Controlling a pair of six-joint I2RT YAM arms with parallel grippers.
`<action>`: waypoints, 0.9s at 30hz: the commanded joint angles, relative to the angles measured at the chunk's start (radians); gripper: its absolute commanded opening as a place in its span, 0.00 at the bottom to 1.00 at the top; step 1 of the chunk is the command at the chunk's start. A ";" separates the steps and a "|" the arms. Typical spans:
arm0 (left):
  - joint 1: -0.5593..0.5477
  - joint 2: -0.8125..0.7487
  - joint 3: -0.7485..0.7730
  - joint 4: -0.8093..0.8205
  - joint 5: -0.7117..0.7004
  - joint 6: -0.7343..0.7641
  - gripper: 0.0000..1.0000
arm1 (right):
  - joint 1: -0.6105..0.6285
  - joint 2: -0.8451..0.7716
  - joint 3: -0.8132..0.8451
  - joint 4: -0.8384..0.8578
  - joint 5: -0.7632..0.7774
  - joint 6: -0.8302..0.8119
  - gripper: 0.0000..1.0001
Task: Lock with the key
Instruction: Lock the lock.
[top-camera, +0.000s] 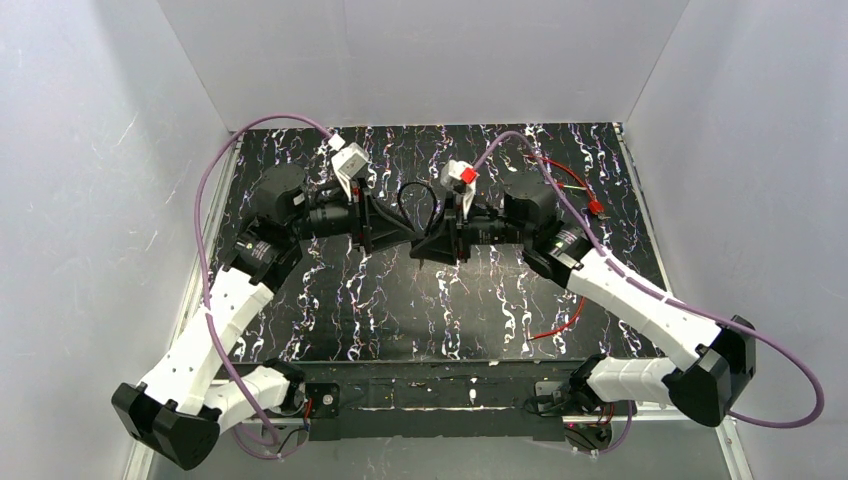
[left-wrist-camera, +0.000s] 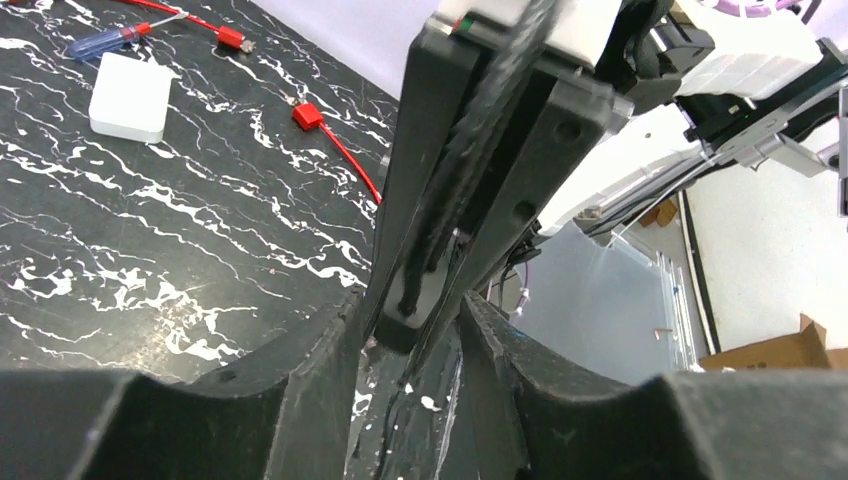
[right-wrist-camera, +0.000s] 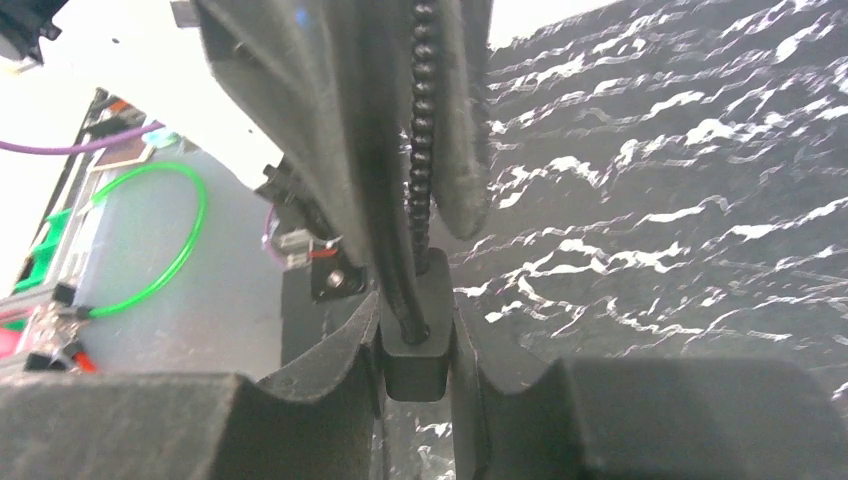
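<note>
Probably near done – key unseen

R gripper (right-wrist-camera: 418, 335) clamped on cable lock (right-wrist-camera: 416, 368) body, held above mid table (top-camera: 300, 320). L gripper (left-wrist-camera: 405, 335) fingers apart, flanking it, gripping nothing. Key not visible; turned or not, can't tell.

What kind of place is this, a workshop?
Probably a robotics lab test booth: plain white walls box in a black marbled table, with two robot arms bolted at its edge and purple cables looping about.
</note>
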 joint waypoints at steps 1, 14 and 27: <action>0.037 -0.009 0.044 0.096 0.148 -0.056 0.54 | -0.007 -0.062 -0.035 0.121 -0.023 0.001 0.01; 0.017 0.056 0.105 0.171 0.171 -0.094 0.67 | 0.002 -0.047 -0.094 0.182 -0.120 0.040 0.01; -0.007 0.070 -0.007 0.323 0.133 -0.254 0.14 | 0.023 -0.044 -0.101 0.184 -0.103 0.056 0.16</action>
